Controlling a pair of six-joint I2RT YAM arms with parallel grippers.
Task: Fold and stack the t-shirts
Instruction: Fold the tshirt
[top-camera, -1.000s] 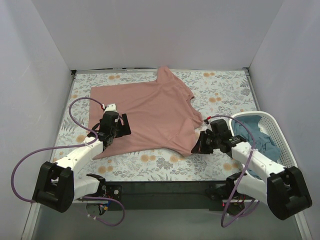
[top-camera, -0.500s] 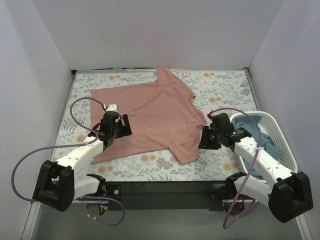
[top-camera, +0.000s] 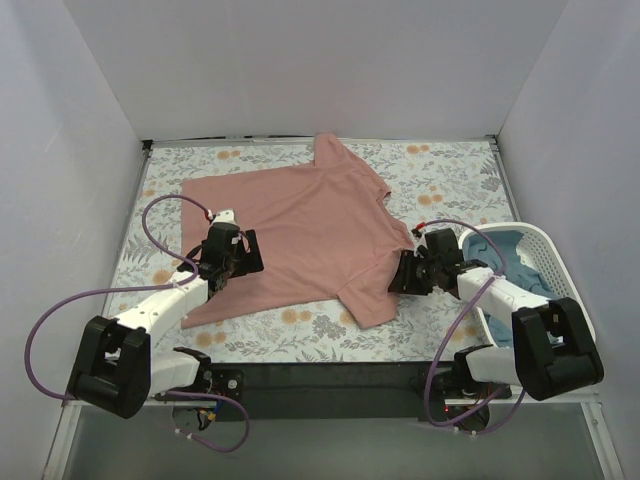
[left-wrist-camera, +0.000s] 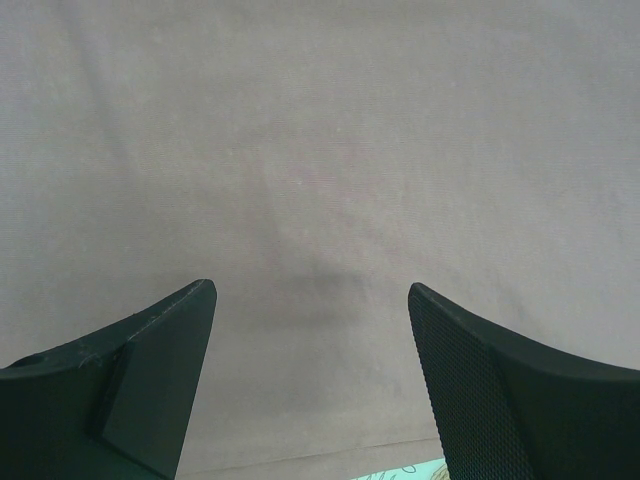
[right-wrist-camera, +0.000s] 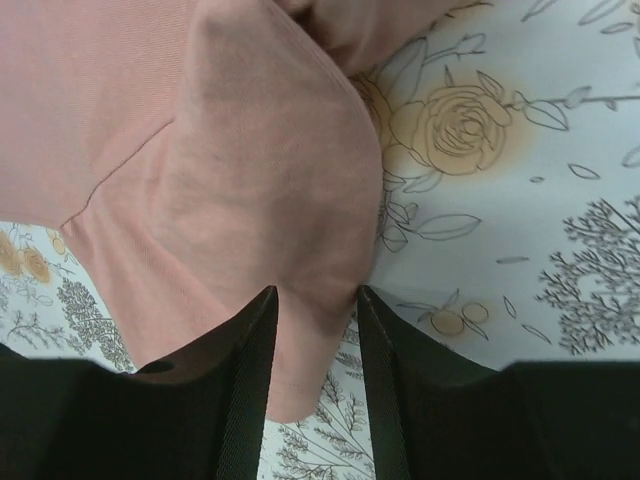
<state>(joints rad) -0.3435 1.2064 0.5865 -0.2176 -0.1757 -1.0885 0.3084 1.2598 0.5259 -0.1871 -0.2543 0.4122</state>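
1. Top view, count: two tees are seen, one pink t-shirt (top-camera: 300, 225) and one teal t-shirt (top-camera: 505, 252). One white basket (top-camera: 545, 245), one floral cloth (top-camera: 450, 185) and two grippers are also counted.
2. Top view, position: the pink t-shirt is spread flat on the floral cloth at mid-table, collar to the right. The teal t-shirt is bundled inside the basket at the right edge. The left gripper (top-camera: 248, 258) is placed over the pink t-shirt's near-left part. The right gripper (top-camera: 400, 272) is parked just beside the near sleeve (top-camera: 368, 300), at its right edge.
3. Top view, change: a second ago the sleeve was bunched up at the right gripper. It is now laid out flat on the cloth and let go. The right arm's elbow has been swung inward. The left arm is barely changed.
4. Left wrist view: only pink fabric is seen under the fingers, with a sliver of floral cloth at the bottom edge. The jaws are spread wide and nothing is pinched between them.
5. Right wrist view: the jaws are parted by a narrow gap. The sleeve hem is seen through that gap, lying flat on the floral cloth. No fabric is seen clamped.
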